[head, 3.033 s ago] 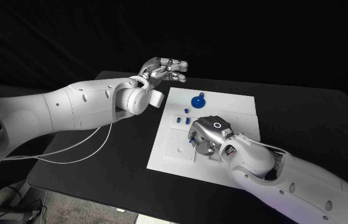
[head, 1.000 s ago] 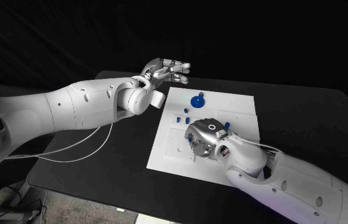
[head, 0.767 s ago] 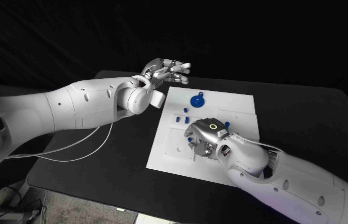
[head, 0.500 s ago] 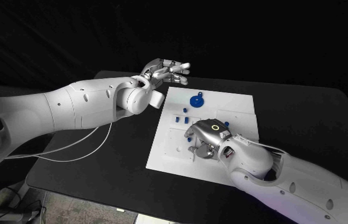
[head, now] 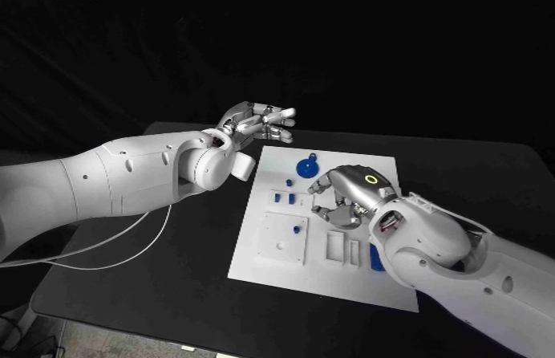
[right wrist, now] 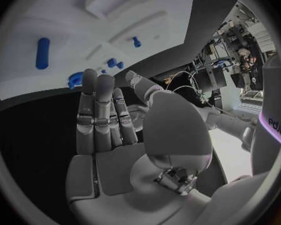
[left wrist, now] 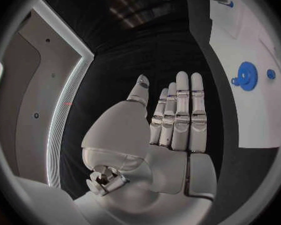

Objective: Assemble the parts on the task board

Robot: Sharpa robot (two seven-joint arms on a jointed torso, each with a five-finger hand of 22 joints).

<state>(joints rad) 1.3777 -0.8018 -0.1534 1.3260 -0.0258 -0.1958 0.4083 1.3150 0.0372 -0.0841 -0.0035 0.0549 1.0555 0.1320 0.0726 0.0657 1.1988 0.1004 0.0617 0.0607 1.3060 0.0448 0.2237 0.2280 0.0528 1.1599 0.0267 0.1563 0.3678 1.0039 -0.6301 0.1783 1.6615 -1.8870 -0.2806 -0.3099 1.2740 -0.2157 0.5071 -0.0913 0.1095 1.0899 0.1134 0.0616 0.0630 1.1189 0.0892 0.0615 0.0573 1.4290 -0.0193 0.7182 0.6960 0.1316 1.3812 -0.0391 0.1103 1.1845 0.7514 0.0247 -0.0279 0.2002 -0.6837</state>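
Task board point(head: 277, 254) sits mid-table, long axis running away from robot. R hand point(head: 347, 193) hangs over board centre, fingers spread, holding nothing. L hand point(head: 257, 122) is off the board's far-left corner, part open, empty too. Long blue part point(head: 378, 258) lies on the board right beside the R forearm, axis along board's length, so R is nearer. Blue gear point(head: 306, 168) sits at far end, between the hands.
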